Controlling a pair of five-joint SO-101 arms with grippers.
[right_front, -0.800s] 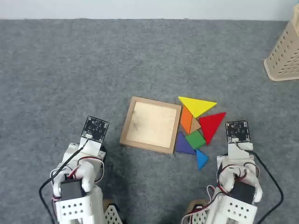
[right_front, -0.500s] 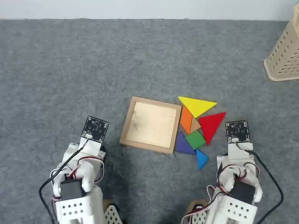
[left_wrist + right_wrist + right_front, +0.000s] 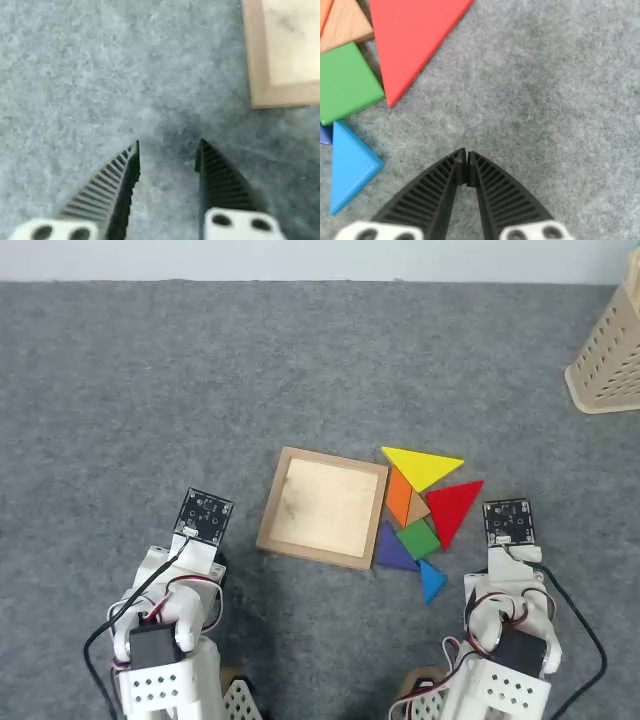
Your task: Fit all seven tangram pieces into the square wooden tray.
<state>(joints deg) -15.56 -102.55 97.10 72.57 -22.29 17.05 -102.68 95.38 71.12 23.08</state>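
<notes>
Presumably the seven pieces are light, stiff, smooth wood, thin enough that each is best pinched across two opposite edges. They are clustered flat on the grey felt, just right of the tray at the middle of the high view, and none is seated in it yet. The purple triangle seems to touch its rim. Bare felt is left right of and below the cluster for approach. The left gripper is held spread, the right gripper pressed together near the blue triangle.

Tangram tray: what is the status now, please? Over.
Left gripper open, right gripper shut, both empty. Tray empty, all seven pieces beside it on the carpet. Nothing between them.
</notes>
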